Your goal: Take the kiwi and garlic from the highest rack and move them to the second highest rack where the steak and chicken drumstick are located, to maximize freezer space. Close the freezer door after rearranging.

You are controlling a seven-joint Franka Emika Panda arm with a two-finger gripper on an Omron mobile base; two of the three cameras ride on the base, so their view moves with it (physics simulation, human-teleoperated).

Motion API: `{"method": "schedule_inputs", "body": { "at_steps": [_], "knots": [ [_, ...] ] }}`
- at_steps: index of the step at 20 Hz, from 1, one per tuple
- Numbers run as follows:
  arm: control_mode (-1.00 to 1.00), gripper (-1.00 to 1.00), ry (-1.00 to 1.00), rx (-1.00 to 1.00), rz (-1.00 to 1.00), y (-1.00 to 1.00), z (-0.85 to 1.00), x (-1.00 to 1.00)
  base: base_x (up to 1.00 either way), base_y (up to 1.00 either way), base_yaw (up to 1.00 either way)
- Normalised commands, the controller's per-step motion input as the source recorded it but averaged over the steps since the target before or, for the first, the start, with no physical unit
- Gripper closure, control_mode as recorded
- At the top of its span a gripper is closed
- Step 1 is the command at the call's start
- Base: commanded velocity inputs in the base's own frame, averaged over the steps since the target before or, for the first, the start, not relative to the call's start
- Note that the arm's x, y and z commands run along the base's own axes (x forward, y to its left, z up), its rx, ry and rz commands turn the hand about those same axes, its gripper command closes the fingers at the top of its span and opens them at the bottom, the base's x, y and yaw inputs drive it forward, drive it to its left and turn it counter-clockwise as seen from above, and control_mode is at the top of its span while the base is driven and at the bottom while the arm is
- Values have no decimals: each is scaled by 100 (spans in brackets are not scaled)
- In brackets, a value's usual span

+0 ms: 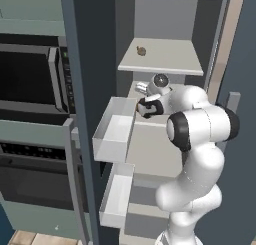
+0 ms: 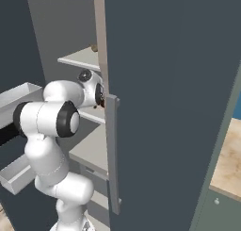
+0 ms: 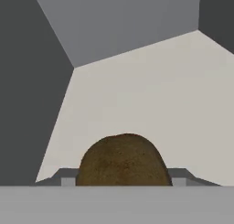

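Hand view: the gripper (image 3: 123, 182) pinches the brown kiwi (image 3: 122, 161) at bottom centre, above a pale freezer shelf (image 3: 151, 95); left base view: garlic (image 1: 141, 51) sits upper centre on the top rack (image 1: 170, 59).

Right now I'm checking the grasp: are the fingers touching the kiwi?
Touching. In the hand view the kiwi sits squarely between the two fingers, its brown sides meeting both with no gap.

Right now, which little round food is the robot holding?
The dark brown kiwi, pinched between the fingertips of the gripper. The other one, the garlic, lies alone on the top shelf.
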Motion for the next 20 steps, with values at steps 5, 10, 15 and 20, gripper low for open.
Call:
{"method": "schedule_inputs", "body": {
  "at_steps": [5, 10, 15, 20],
  "knots": [
    [-100, -100, -8, 0, 1, 0, -56, 6, 0, 0, 0],
    [-100, -100, -8, 0, 0, 0, -32, -1, 0, 0, 0],
    [-100, -100, -10, 0, 0, 0, -1, -9, 0, 0, 0],
    [-100, -100, -22, 0, 0, 0, 32, -49, 0, 0, 0]
  ]
}}
